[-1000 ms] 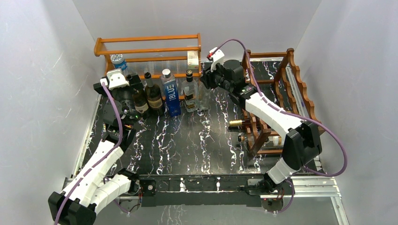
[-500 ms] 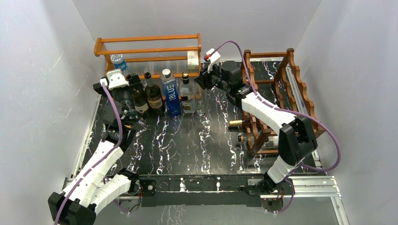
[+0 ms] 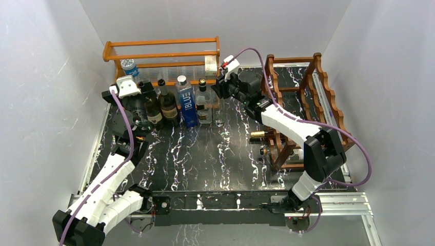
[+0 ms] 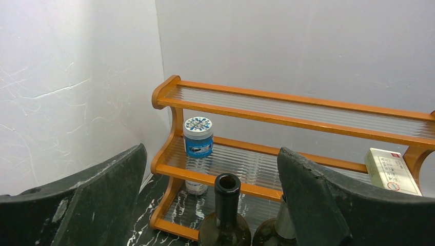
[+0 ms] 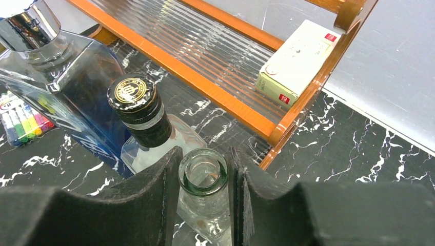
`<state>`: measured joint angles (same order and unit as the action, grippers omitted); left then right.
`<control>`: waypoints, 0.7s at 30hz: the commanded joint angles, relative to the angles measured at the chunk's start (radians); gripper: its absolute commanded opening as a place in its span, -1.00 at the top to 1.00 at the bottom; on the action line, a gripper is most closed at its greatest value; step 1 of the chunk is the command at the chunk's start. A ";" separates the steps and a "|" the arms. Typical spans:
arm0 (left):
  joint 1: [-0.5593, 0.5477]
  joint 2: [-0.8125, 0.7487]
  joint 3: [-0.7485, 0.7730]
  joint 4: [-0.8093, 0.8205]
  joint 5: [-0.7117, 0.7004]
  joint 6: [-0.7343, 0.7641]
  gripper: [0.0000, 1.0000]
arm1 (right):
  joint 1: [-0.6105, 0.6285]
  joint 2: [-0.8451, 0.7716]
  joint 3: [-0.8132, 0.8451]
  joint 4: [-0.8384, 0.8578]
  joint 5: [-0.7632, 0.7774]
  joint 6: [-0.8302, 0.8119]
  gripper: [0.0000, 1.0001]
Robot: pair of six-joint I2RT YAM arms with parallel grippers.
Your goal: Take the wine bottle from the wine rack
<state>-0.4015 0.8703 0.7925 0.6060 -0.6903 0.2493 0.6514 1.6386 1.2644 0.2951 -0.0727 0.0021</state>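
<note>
The dark reddish-brown wine rack (image 3: 313, 97) stands at the right. Two bottles lie in it, their necks pointing left, one gold-capped (image 3: 259, 134) and one lower (image 3: 264, 151). My right gripper (image 3: 219, 88) is left of the rack, at the right end of a row of standing bottles. In the right wrist view it (image 5: 205, 164) is shut on the neck of an upright, open-mouthed clear glass wine bottle (image 5: 203, 179). My left gripper (image 4: 210, 154) is open above an open dark bottle (image 4: 226, 205) at the row's left end (image 3: 134, 97).
The row holds dark bottles (image 3: 166, 105), a blue bottle (image 3: 188, 105) and a black-capped clear bottle (image 5: 141, 110). Behind it is an orange shelf (image 3: 164, 54) with a blue-lidded jar (image 4: 198, 137) and a white box (image 5: 295, 61). White walls surround the table.
My right gripper has moved only slightly left with the clear bottle, beside the black-capped bottle. The left arm has not moved.
</note>
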 commanded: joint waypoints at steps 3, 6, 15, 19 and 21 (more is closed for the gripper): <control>-0.002 -0.019 0.002 0.049 0.006 -0.003 -0.96 | 0.007 -0.035 0.013 -0.014 0.044 0.018 -0.38; -0.002 -0.021 0.003 0.048 0.007 -0.004 -0.96 | 0.008 -0.056 0.012 -0.043 0.035 0.001 -0.79; 0.000 -0.018 0.007 0.040 0.009 -0.014 -0.96 | 0.007 -0.194 0.014 -0.257 0.042 -0.065 -0.96; -0.001 -0.018 0.012 0.023 0.010 -0.030 -0.96 | 0.008 -0.377 -0.172 -0.347 0.072 -0.177 -0.96; -0.001 -0.019 0.017 0.011 0.012 -0.038 -0.96 | 0.007 -0.444 -0.242 -0.396 0.089 -0.219 -0.96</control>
<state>-0.4015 0.8703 0.7925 0.6018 -0.6899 0.2367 0.6552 1.3258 1.1400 0.0044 -0.0246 -0.1101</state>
